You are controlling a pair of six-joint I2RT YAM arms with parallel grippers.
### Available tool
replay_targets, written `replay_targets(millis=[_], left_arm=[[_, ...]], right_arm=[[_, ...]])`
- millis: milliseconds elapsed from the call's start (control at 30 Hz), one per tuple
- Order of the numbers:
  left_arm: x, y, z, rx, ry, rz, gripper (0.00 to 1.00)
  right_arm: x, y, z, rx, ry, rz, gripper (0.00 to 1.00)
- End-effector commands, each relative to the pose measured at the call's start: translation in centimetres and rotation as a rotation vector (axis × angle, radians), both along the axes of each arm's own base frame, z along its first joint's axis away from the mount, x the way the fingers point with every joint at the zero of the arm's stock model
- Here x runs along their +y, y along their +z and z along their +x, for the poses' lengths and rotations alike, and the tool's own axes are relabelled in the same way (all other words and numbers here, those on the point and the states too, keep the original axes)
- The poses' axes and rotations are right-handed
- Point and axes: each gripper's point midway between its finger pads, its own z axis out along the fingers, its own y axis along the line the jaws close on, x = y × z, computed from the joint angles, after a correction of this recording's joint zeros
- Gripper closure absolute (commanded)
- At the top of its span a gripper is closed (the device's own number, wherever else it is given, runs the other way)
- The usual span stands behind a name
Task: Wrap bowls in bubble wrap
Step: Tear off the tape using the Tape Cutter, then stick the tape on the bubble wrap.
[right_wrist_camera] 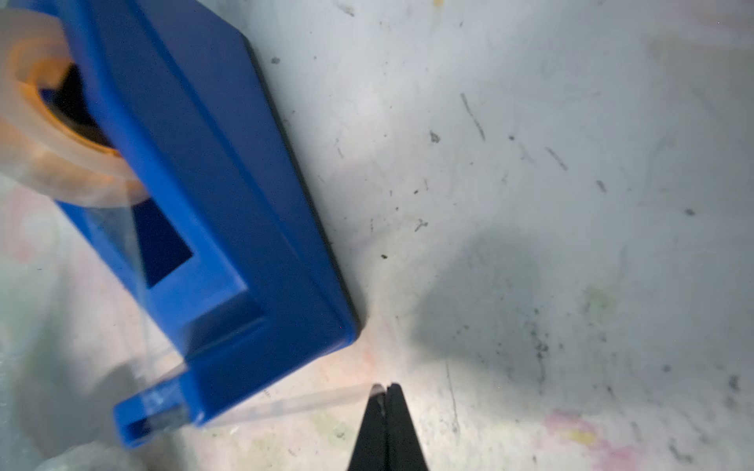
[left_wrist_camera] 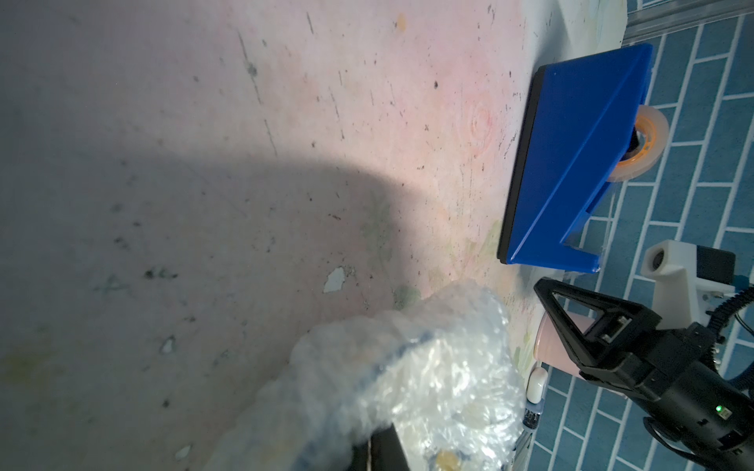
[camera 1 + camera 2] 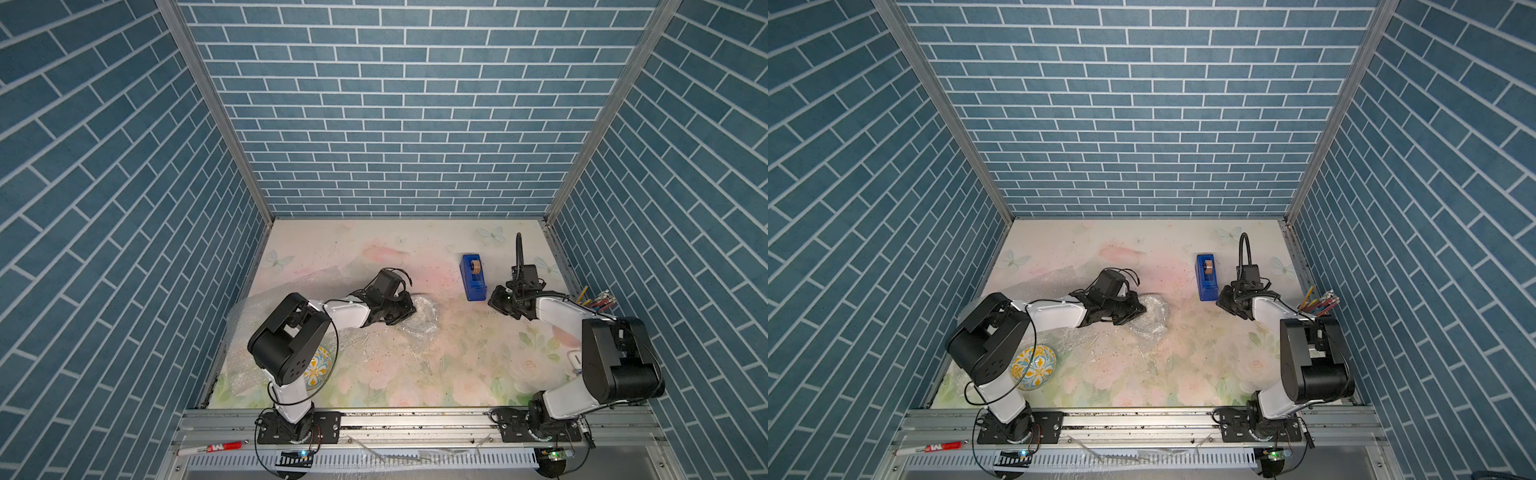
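A crumpled bubble wrap bundle (image 3: 423, 319) (image 3: 1153, 318) lies mid-table. In the left wrist view a bowl's blue rim shows through the bubble wrap (image 2: 408, 367). My left gripper (image 3: 409, 311) (image 3: 1142, 309) (image 2: 379, 448) is shut on the bundle's near edge. A yellow-and-blue floral bowl (image 3: 318, 370) (image 3: 1034, 368) sits at front left on a second, flat sheet of bubble wrap (image 3: 249, 316), partly hidden by the left arm. My right gripper (image 3: 494, 297) (image 3: 1221, 297) (image 1: 385, 387) is shut on a clear strip of tape (image 1: 293, 403) drawn from the blue tape dispenser (image 3: 473, 276) (image 1: 204, 204).
A pink cup (image 3: 566, 337) (image 2: 546, 346) and a small white object (image 3: 575, 359) lie at the right by the right arm. Pencils and pens (image 3: 598, 301) stand against the right wall. A marker (image 3: 208, 449) rests on the front rail. Brick-patterned walls enclose three sides.
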Motion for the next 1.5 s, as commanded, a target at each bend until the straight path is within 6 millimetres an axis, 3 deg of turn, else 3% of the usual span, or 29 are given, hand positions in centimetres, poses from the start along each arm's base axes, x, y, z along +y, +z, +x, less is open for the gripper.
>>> replay_targets(millis=[0,133,233,400,467,600,833,1000,1167,1467], left_arm=[[1.8,-4.2,-2.0,0.118,0.011,0.095,0.93],[1.6,-4.3,-1.9,0.120,0.010,0.087,0.93],[1.6,-4.4,-1.9,0.119,0.007,0.084,0.93],[1.6,-4.2,-1.8,0.116,0.006,0.076,0.93],[1.5,-4.0,-1.7,0.113,0.007,0.071,0.93],[1.5,-3.8,-1.8,0.108,0.008,0.065,0.93],[1.6,-3.9,-1.8,0.103,0.012,0.063,0.93],[1.4,-4.2,-1.7,0.105,0.018,0.048,0.93],[1.3,-4.3,-1.8,0.103,0.013,0.040,0.94],[1.3,-4.3,-1.8,0.100,0.013,0.036,0.93]], right_arm=[[-3.3,-1.9,-1.9,0.119,-0.042,-0.200,1.00],[-4.2,-1.3,-1.4,0.117,-0.050,-0.254,1.00],[-3.3,0.4,-1.7,0.060,-0.038,-0.203,1.00],[0.7,9.3,-4.6,-0.147,0.012,0.076,1.00],[2.6,11.9,-5.8,-0.184,0.051,0.201,1.00],[6.5,14.5,-7.0,-0.205,0.153,0.393,1.00],[13.5,18.3,-5.1,-0.260,0.326,0.557,1.00],[18.5,18.5,-4.0,-0.241,0.411,0.617,1.00],[23.0,15.7,-4.8,-0.160,0.472,0.622,1.00],[25.0,9.3,-7.3,-0.029,0.467,0.604,1.00]])
